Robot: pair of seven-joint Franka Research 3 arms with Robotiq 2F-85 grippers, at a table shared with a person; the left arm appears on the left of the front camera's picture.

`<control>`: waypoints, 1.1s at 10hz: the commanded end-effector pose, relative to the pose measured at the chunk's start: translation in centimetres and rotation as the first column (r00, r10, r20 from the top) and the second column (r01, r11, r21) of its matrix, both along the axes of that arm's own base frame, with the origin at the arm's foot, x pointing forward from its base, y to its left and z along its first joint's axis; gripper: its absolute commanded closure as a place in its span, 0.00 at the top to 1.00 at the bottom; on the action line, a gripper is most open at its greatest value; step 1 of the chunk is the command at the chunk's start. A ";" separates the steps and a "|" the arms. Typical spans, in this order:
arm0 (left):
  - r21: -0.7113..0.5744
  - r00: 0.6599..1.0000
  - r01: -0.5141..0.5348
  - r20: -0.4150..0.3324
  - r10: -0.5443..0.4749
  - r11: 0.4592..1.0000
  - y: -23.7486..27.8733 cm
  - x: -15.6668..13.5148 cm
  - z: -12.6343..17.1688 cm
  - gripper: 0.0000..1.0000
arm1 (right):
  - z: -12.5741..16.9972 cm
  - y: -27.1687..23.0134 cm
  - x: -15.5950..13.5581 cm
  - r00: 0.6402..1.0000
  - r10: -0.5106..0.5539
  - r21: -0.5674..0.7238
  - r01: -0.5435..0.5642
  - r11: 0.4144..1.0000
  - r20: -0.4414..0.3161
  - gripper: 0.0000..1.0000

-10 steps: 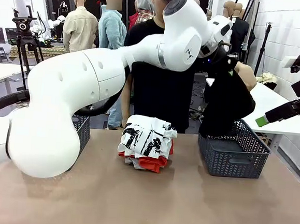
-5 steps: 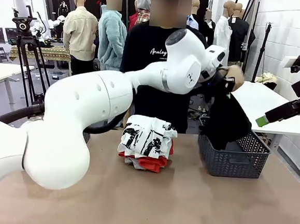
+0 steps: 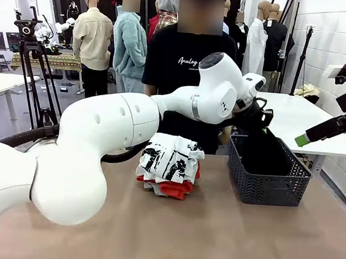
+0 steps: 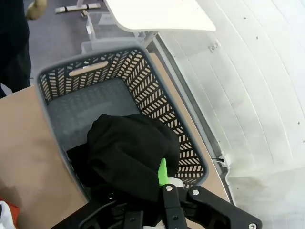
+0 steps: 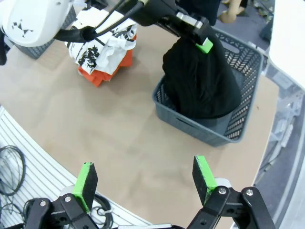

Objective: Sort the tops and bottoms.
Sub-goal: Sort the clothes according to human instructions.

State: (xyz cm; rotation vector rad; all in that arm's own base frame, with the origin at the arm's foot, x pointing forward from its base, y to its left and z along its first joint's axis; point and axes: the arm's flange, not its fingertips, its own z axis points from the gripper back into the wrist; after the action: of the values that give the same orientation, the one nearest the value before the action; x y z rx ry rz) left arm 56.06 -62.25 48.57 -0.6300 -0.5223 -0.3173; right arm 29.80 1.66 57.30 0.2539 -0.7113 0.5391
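Left gripper (image 4: 157,175) fingers clamped on black bottoms (image 4: 126,152) inside grey basket (image 4: 157,90), right gripper (image 5: 145,180) fingers apart above desk (image 3: 213,228), tops (image 3: 169,162) piled centre.

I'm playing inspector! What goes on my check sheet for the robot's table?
Surface: brown tabletop, no spills seen.
Job's things: long black limp fabric garment inside the grey plastic mesh basket; mid-table pile of white printed T-shirt, orange top and light grey top.
Clutter: nothing seen.
Grippers: left gripper shut on the garment; right gripper open, holding nothing, above the table.
Cables: black hose along the left arm.
Surroundings: person in a black T-shirt at the far side; camera tripod.
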 end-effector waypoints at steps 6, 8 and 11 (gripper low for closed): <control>-0.062 0.996 -0.022 0.085 0.027 0.998 -5.6 5.9 4.7 1.00 | -0.1 0.1 0.0 1.000 0.007 0.021 -0.007 1.000 -0.008 1.00; -0.066 0.993 -0.022 0.113 0.030 0.998 -4.8 5.5 7.6 1.00 | -0.1 0.1 0.0 1.000 0.007 0.021 -0.007 1.000 -0.008 1.00; -0.080 0.994 -0.016 0.105 0.024 0.997 1.2 -0.1 5.6 1.00 | -0.1 0.1 0.0 1.000 0.007 0.021 -0.007 1.000 -0.008 1.00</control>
State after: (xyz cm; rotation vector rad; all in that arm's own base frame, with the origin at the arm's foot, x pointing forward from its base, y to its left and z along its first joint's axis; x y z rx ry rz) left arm 55.68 -60.69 55.29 -0.6684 -0.6287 -0.3209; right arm 29.79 1.66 57.31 0.2540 -0.7114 0.5391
